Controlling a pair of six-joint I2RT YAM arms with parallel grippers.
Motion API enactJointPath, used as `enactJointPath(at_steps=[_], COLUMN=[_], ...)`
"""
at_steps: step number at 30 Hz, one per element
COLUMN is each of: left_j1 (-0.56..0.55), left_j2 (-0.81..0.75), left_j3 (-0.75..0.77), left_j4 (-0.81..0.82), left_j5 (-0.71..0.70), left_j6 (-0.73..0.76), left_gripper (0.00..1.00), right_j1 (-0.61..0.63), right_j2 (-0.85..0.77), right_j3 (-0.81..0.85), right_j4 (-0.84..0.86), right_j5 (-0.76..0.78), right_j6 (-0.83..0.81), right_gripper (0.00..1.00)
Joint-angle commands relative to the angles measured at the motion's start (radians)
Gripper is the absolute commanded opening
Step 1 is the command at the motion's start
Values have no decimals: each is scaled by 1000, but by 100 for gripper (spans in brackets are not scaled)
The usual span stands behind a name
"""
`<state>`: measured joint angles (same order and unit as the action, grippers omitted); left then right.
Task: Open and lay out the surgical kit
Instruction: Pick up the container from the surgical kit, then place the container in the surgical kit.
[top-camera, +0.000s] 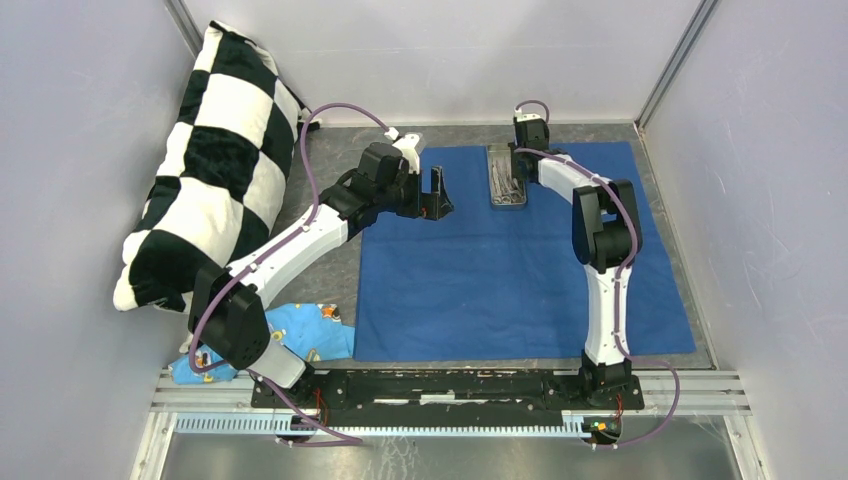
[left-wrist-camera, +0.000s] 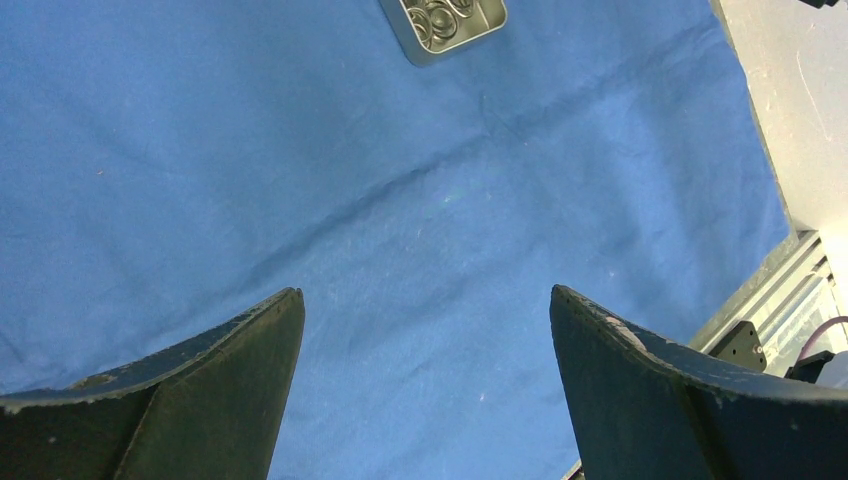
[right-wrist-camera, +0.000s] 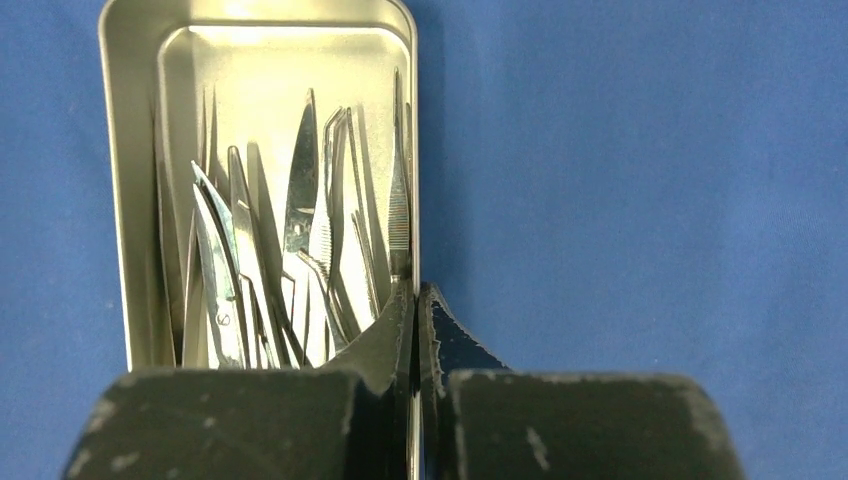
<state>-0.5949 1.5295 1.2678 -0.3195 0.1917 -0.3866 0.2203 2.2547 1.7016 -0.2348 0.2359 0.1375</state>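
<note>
The dark blue cloth (top-camera: 520, 260) lies spread flat on the table. The small steel tray (top-camera: 505, 175) stands on its far part with several thin silver instruments (right-wrist-camera: 300, 250) piled inside. My right gripper (top-camera: 521, 160) is at the tray's right side. In the right wrist view it (right-wrist-camera: 415, 290) is shut on the tray's right wall (right-wrist-camera: 410, 150), one finger inside and one outside. My left gripper (top-camera: 437, 195) hovers over the cloth's far left corner. In the left wrist view it (left-wrist-camera: 425, 300) is open and empty above the cloth (left-wrist-camera: 400, 200), with the tray (left-wrist-camera: 445, 25) far ahead.
A black-and-white checkered pillow (top-camera: 215, 160) leans against the left wall. A light blue patterned cloth scrap (top-camera: 290, 335) lies by the left arm's base. The metal rail (top-camera: 450, 385) runs along the near edge. Walls close in on the left, right and back.
</note>
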Motion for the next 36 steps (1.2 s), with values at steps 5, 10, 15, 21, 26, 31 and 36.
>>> enactJointPath(at_steps=[5, 10, 15, 21, 26, 31, 36], left_j1=[-1, 0, 0, 0, -1, 0, 0], left_j2=[-56, -98, -129, -144, -155, -170, -167], left_j3=[1, 1, 0, -3, -7, -11, -15], left_j4=[26, 23, 22, 35, 40, 47, 49], left_j5=[7, -20, -40, 10, 21, 34, 31], left_j6=[-7, 6, 14, -5, -11, -18, -20], left_gripper=[98, 98, 98, 98, 98, 98, 98], right_j1=[8, 10, 17, 12, -41, -203, -318], right_j2=[-298, -503, -780, -1121, -1295, -1376, -1350], right_j3=[-233, -489, -809, -1090, -1166, -1236, -1295], right_j4=[54, 97, 91, -58, -225, -219, -143], right_j5=[-4, -18, -39, 118, 281, 241, 97], right_j6=[-38, 6, 110, 270, 370, 386, 336], right_gripper=[0, 0, 0, 0, 0, 0, 0])
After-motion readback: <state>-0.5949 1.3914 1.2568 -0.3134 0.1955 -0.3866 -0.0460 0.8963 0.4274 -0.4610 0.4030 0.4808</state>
